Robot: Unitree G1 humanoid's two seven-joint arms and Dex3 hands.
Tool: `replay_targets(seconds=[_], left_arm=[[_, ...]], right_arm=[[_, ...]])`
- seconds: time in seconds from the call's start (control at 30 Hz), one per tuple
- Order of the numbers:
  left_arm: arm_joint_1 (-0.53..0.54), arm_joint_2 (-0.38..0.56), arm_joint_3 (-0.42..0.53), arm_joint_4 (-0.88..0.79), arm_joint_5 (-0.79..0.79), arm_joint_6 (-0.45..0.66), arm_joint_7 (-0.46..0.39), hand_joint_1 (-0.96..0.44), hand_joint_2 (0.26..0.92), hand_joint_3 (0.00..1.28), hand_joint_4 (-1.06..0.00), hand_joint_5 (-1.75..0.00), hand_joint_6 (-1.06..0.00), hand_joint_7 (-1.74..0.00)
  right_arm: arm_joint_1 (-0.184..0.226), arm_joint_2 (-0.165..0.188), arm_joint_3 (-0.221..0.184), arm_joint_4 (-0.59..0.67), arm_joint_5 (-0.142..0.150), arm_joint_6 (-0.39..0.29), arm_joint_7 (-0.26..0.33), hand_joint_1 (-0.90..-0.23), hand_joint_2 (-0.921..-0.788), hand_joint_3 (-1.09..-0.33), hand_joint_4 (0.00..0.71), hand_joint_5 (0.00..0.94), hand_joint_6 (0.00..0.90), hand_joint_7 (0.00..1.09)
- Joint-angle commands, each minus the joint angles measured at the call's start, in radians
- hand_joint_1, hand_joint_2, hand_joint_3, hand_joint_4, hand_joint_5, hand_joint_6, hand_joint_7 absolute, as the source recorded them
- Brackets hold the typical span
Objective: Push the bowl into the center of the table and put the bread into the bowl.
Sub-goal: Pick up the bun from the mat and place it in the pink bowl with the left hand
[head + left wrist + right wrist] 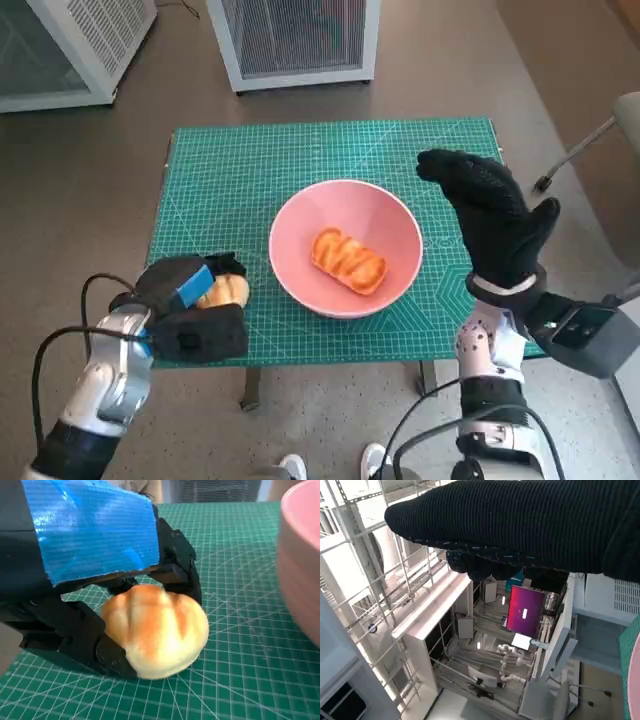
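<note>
A pink bowl is seen near the middle of the bench, which is covered by a green cutting mat printed with a white grid. A glazed, striped piece of bread lies inside the bowl, on its bottom.

A second piece, a pale golden bread roll, rests on the mat near the bench's front left corner, beside the bowl but apart from it. The left hand, black with blue tape over its back, is set over this roll. In the left wrist view the roll is shown lying on the mat with the black fingers clamped around it from both sides, and the pink wall of the bowl is seen at the edge of the picture.

The right hand, in its black knitted glove, is raised above the mat to the right of the bowl, with nothing held and the fingers stretched out, the thumb standing apart. In the right wrist view only the glove is shown as a dark band, with a tall room of white racks and a lit magenta screen beyond it.

On the floor beyond the bench a white cabinet with a grille is seen. Two shoe tips show at the lower edge of the head view.
</note>
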Motion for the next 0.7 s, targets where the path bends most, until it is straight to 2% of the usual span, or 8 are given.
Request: replay_targets(seconds=[0.03, 0.37, 0.57, 0.7], left_arm=[[0.024, 0.022, 0.054, -0.138, -0.042, 0.025, -0.058, 0.00, 0.917, 0.07, -0.70, -1.14, -0.62, -1.20], [0.050, 0.012, 0.153, -0.422, -0.065, 0.054, -0.088, 0.00, 0.918, 0.06, -0.74, -1.12, -0.61, -1.18], [0.007, -0.020, 0.173, -0.516, -0.061, 0.020, -0.044, 0.00, 0.913, 0.04, -0.77, -1.08, -0.64, -1.16], [-0.040, -0.052, 0.144, -0.519, -0.046, -0.035, 0.012, 0.00, 0.911, 0.03, -0.78, -1.08, -0.66, -1.12]], right_arm=[[0.022, 0.000, 0.001, 0.003, -0.008, -0.003, -0.007, -0.590, -0.921, -0.616, 0.357, 0.001, 0.023, 0.73], [0.020, -0.005, 0.002, 0.003, -0.013, -0.004, -0.013, -0.578, -0.921, -0.636, 0.357, 0.001, 0.022, 0.74], [0.013, -0.009, 0.000, 0.015, -0.011, -0.002, -0.010, -0.578, -0.921, -0.635, 0.358, 0.001, 0.021, 0.74], [0.008, -0.010, 0.000, 0.021, -0.010, -0.001, -0.009, -0.581, -0.921, -0.633, 0.359, 0.002, 0.022, 0.74]])
